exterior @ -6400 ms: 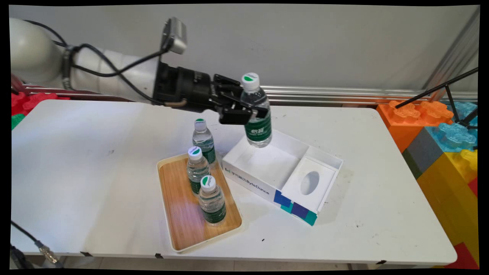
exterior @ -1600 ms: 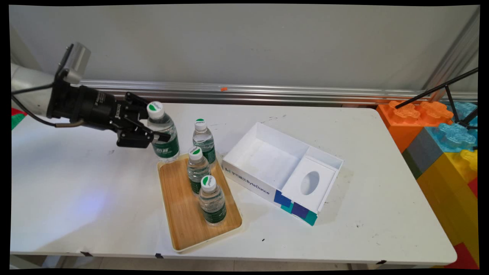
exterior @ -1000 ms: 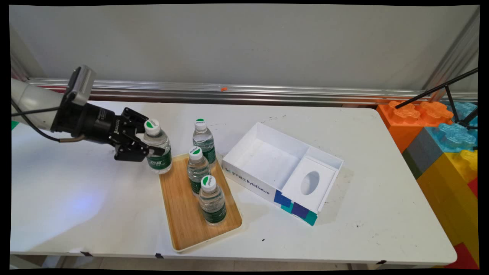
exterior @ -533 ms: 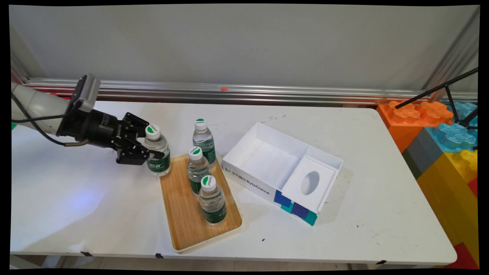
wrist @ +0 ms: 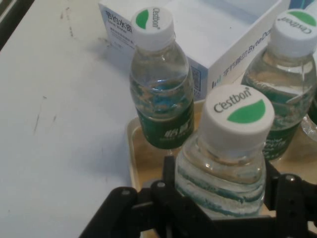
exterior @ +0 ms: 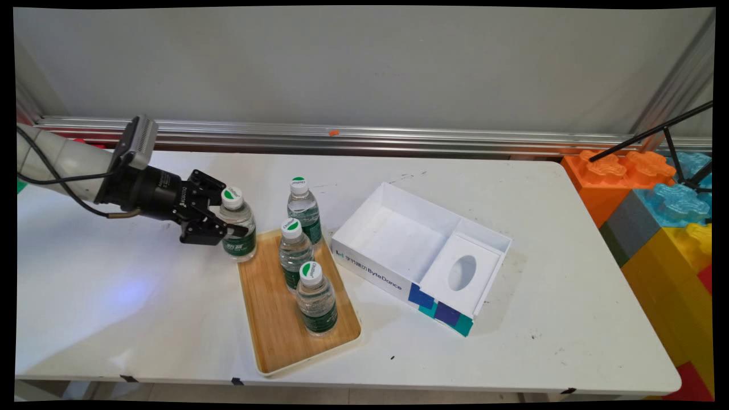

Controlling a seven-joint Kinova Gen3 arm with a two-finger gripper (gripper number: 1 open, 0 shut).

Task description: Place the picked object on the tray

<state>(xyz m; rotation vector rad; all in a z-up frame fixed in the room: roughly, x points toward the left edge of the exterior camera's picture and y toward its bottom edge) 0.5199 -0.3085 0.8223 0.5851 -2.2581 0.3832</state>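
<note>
pincer [exterior: 229, 230] gripping Cestbon bottle [exterior: 237, 224], ByteDance box [exterior: 420, 253]

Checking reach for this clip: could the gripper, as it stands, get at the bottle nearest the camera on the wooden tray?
Probably not yet: the gripper is shut on a bottle at the tray far-left corner, so it has no free grasp; the nearest bottle otherwise stands open on its left.

box: i see an open white bytedance box [exterior: 420, 250] right of the tray
blocks: big coloured blocks [exterior: 655, 199] at my far right
rail: aluminium rail [exterior: 364, 138] behind the table
</note>
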